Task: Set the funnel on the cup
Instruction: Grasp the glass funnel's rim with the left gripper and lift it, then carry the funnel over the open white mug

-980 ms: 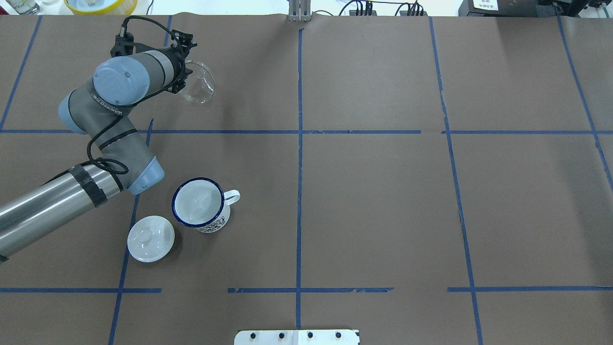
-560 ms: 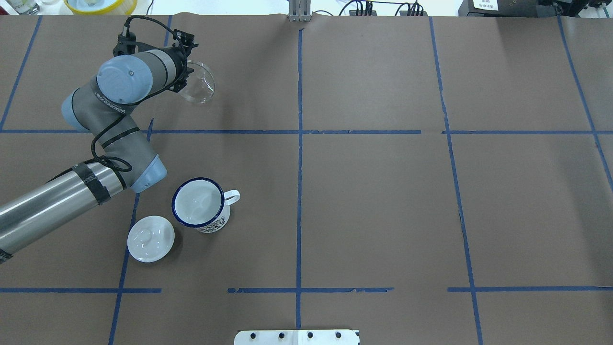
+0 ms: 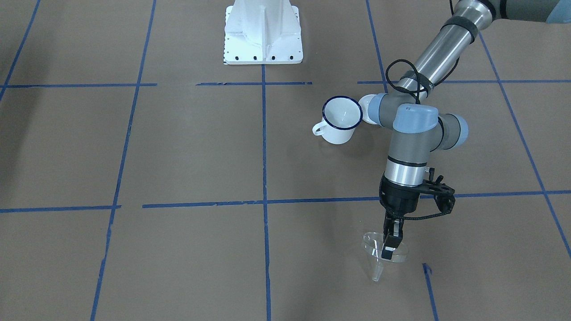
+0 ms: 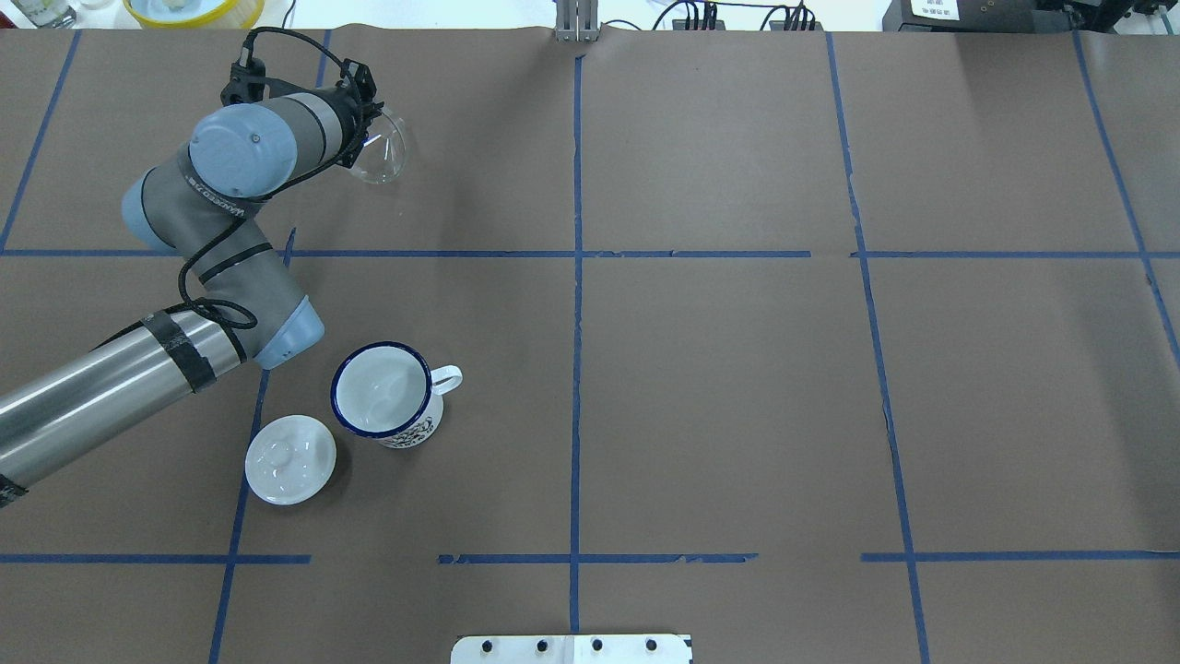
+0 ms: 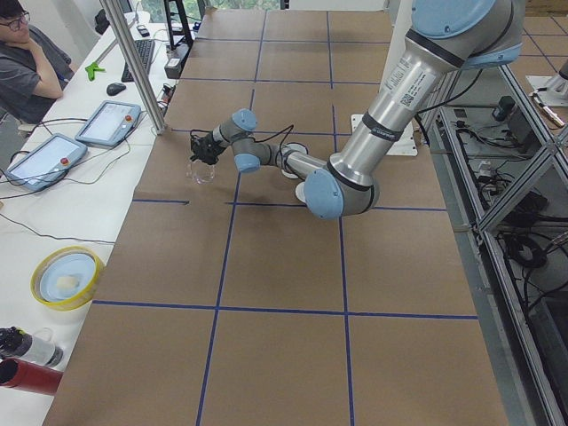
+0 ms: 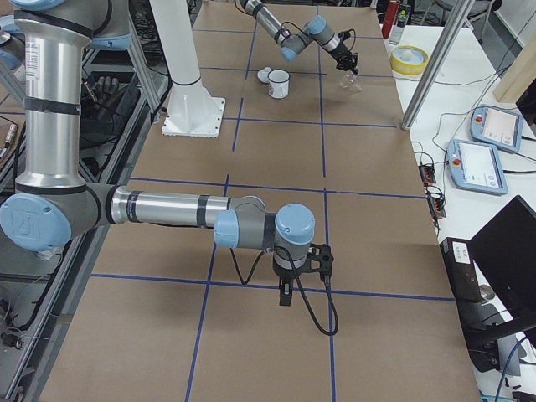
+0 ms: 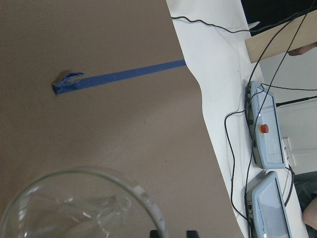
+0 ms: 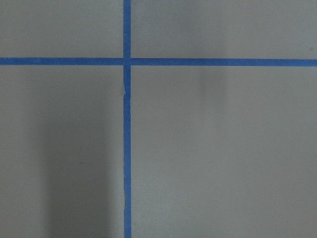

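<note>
We are pinching the funnel (image 3: 374, 263) by its rim in our left hand (image 3: 389, 244), fingers closed on the clear wall so the spout is pointing down ready for seating, hanging well apart from the upright, open cup (image 3: 337, 133) on the desk (image 3: 178, 147); the right hand is open and empty.
</note>
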Controlling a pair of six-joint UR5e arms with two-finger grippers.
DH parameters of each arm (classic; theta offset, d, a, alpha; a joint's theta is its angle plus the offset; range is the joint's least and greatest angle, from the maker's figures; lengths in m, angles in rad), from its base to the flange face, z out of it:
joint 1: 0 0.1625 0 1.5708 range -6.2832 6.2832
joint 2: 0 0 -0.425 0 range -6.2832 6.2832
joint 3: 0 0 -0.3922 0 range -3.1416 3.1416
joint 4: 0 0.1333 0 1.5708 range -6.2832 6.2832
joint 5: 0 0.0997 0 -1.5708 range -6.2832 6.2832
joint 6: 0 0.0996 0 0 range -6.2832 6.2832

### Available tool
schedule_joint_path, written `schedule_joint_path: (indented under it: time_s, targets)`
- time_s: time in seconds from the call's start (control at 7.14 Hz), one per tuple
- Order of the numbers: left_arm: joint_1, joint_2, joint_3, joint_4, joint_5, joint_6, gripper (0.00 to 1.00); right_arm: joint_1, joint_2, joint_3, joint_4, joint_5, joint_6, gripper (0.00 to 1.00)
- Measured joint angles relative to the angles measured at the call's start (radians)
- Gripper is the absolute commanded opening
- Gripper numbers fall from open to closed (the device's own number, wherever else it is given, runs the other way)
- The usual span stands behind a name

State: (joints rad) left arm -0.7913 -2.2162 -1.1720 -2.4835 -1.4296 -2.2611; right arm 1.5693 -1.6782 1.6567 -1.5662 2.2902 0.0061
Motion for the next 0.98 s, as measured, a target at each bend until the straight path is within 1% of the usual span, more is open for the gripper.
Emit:
schedule_joint_path:
  time_s: [0.28, 0.42, 0.56, 0.7, 0.98]
  targets:
    - [-0.003, 0.003, -0.042, 0.001, -0.005, 0.046, 0.0, 0.0, 0.0, 0.0, 0.0, 0.0, 0.0, 1.0]
    - [-0.013, 0.006, -0.095, 0.008, -0.034, 0.071, 0.0, 0.0, 0.0, 0.0, 0.0, 0.0, 0.0, 1.0]
    - [-0.027, 0.01, -0.164, 0.036, -0.091, 0.096, 0.0, 0.0, 0.0, 0.0, 0.0, 0.0, 0.0, 1.0]
    - [-0.037, 0.012, -0.254, 0.107, -0.139, 0.112, 0.0, 0.0, 0.0, 0.0, 0.0, 0.0, 0.0, 1.0]
    - [-0.041, 0.022, -0.489, 0.364, -0.23, 0.171, 0.0, 0.0, 0.0, 0.0, 0.0, 0.0, 0.0, 1.0]
